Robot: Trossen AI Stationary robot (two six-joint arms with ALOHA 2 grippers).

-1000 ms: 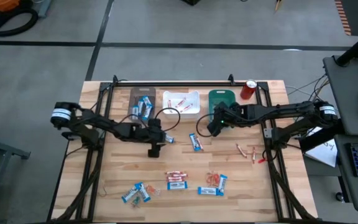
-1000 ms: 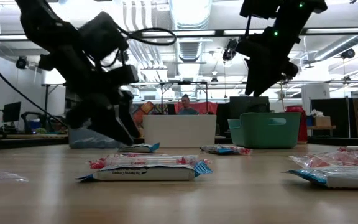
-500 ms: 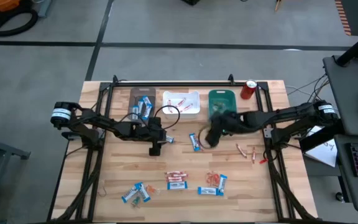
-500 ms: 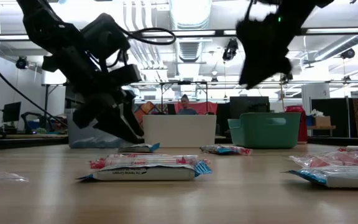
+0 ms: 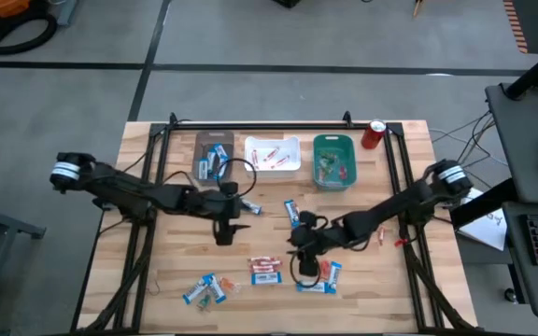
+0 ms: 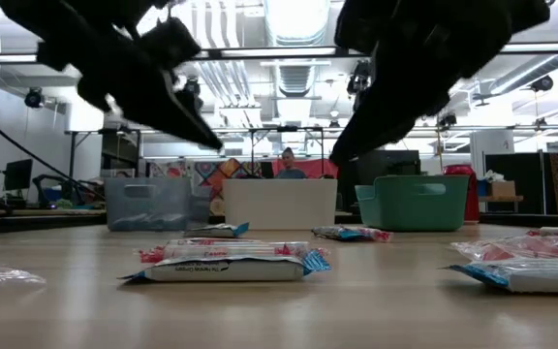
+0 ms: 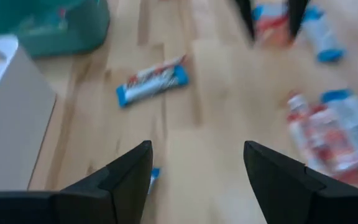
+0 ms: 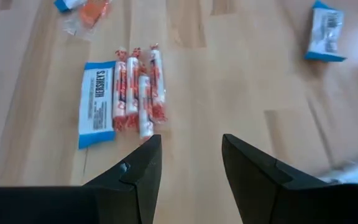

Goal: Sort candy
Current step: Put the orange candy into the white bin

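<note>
Candy lies scattered on the wooden table. Red-and-white bars (image 5: 265, 265) (image 8: 138, 90) lie beside a blue bar (image 8: 97, 102), with orange-red twisted pieces (image 5: 319, 268) and more blue bars (image 5: 204, 288) nearby. My right gripper (image 5: 297, 250) (image 8: 191, 142) hovers open over the table's middle, just short of the red-and-white bars. My left gripper (image 5: 223, 229) (image 7: 197, 149) is open too, above bare wood. A small blue piece (image 7: 155, 177) lies by one of its fingers, and a blue-and-white bar (image 7: 152, 81) (image 5: 292, 213) lies farther ahead.
Three bins stand along the far edge: grey (image 5: 211, 159) with blue bars, white (image 5: 273, 154) with red-and-white bars, teal (image 5: 334, 161). A red can (image 5: 374, 133) stands at the far right. More red twisted pieces (image 5: 374, 227) lie to the right. A person sits in the room behind.
My right gripper has swung from over the teal bin toward the near edge and left, and now hangs over the middle of the table by the candy cluster. My left gripper has risen off the table near the small blue piece. No candy has moved.
</note>
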